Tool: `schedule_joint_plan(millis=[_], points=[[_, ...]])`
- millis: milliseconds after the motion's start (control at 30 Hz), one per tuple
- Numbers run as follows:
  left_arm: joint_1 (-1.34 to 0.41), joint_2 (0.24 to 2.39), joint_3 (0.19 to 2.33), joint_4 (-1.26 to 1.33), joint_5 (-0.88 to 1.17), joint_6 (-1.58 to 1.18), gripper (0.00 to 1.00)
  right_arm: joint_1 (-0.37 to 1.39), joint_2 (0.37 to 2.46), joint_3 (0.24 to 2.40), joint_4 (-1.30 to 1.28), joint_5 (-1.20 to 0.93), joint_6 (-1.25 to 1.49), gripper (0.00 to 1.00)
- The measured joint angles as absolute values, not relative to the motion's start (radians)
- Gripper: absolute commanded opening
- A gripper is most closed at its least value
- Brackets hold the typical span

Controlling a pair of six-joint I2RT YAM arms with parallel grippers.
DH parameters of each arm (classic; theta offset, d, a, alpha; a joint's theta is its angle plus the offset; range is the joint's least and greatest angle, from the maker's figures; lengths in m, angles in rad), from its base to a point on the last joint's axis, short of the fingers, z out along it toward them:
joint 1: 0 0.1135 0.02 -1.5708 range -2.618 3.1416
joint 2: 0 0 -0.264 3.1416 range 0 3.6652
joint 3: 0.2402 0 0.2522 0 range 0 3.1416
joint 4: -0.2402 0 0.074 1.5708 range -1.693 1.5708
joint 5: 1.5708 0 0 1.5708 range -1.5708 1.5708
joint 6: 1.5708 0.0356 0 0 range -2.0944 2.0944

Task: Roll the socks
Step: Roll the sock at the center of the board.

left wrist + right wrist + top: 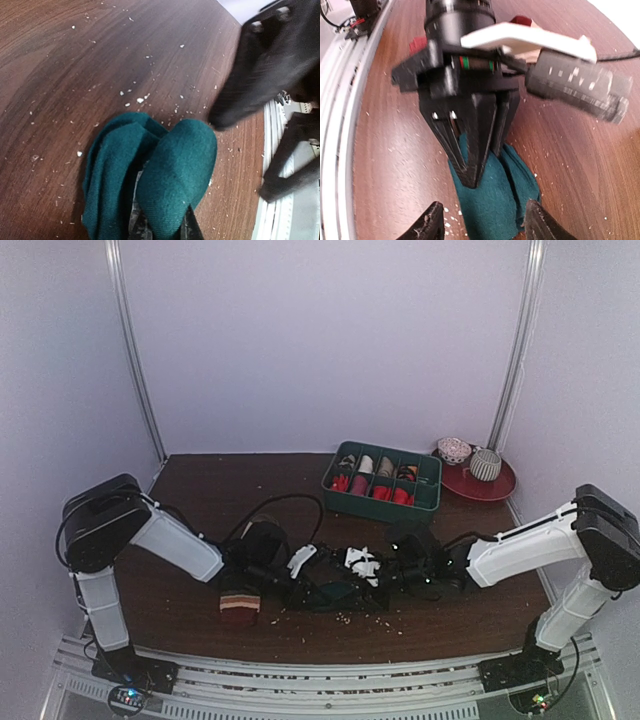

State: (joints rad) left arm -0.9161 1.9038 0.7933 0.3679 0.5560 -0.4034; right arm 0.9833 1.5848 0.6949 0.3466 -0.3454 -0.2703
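A dark green plastic bin (380, 506) divided into compartments stands at the far side of the brown wood-grain table (200, 490). The plain dark teal sock (335, 592) lies on the table on the near side of that bin, well apart from it and slightly left of its middle in the overhead view. The left gripper (322, 584) reaches it from the bin's left. Seen from the right wrist, its black fingers (465, 150) come together to a point and pinch the fabric. In its own wrist camera the teal sock (150, 185) bunches into two rounded folds over the finger ends.

The right gripper (376, 580) arrives from the side below the bin's right end. Its two fingertips (429, 225) stand spread apart, one on each side of the loose end of the teal sock (492, 205), holding nothing. Whether they touch the cloth cannot be told.

A beige fabric sock with brown, maroon and cream stripes (240, 605) rests nearer the table's front edge than the bin and well to its left. This striped sock lies under the left arm's forearm, apart from the teal sock.

A round red plate (500, 487) sits just beside the bin's right end. Small white flecks (140, 100) are scattered over the wood on the near side of the bin, around the teal sock.
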Motion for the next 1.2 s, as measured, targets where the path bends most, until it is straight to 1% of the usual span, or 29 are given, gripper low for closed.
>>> schedule_joint_plan(millis=[133,233,400,467,500,533,567,600,633,700,733,767,867,933,1067,1133,1200], points=[[-0.911,1.908,0.794,0.368,0.570,-0.403,0.00,0.986,1.631,0.695,0.339,-0.315,-0.292,0.55],[-0.909,1.910,0.796,0.369,0.577,-0.403,0.00,0.988,1.669,0.698,0.331,-0.310,-0.297,0.52],[-0.904,1.917,0.801,0.365,0.595,-0.403,0.00,0.988,1.703,0.718,0.323,-0.301,-0.304,0.37],[-0.903,1.917,0.803,0.363,0.596,-0.403,0.00,0.988,1.711,0.726,0.316,-0.300,-0.296,0.33],[-0.903,1.917,0.804,0.361,0.596,-0.403,0.10,0.988,1.716,0.733,0.308,-0.302,-0.289,0.32],[-0.903,1.916,0.805,0.358,0.595,-0.401,0.23,0.987,1.720,0.739,0.300,-0.303,-0.283,0.30],[-0.902,1.913,0.805,0.354,0.590,-0.398,0.32,0.986,1.725,0.750,0.286,-0.308,-0.276,0.29],[-0.903,1.907,0.804,0.347,0.581,-0.390,0.38,0.983,1.732,0.762,0.275,-0.318,-0.264,0.29],[-0.903,1.899,0.800,0.338,0.566,-0.384,0.46,0.979,1.740,0.773,0.267,-0.331,-0.255,0.27],[-0.904,1.872,0.786,0.336,0.538,-0.369,0.57,0.968,1.764,0.797,0.261,-0.364,-0.230,0.26],[-0.906,1.852,0.776,0.332,0.512,-0.356,0.68,0.961,1.779,0.811,0.263,-0.384,-0.215,0.26],[-0.911,1.834,0.764,0.330,0.485,-0.342,0.74,0.953,1.793,0.823,0.265,-0.404,-0.201,0.26],[-0.919,1.785,0.730,0.342,0.413,-0.318,0.83,0.932,1.824,0.842,0.271,-0.456,-0.173,0.26],[-0.916,1.758,0.695,0.382,0.372,-0.282,0.85,0.914,1.837,0.856,0.259,-0.498,-0.142,0.26],[-0.915,1.741,0.632,0.522,0.340,-0.218,0.85,0.876,1.873,0.903,0.204,-0.600,-0.093,0.26],[-0.915,1.741,0.599,0.606,0.340,-0.192,0.82,0.864,1.888,0.935,0.158,-0.635,-0.078,0.26],[-0.915,1.748,0.578,0.675,0.347,-0.174,0.74,0.855,1.903,0.964,0.116,-0.665,-0.068,0.26]])
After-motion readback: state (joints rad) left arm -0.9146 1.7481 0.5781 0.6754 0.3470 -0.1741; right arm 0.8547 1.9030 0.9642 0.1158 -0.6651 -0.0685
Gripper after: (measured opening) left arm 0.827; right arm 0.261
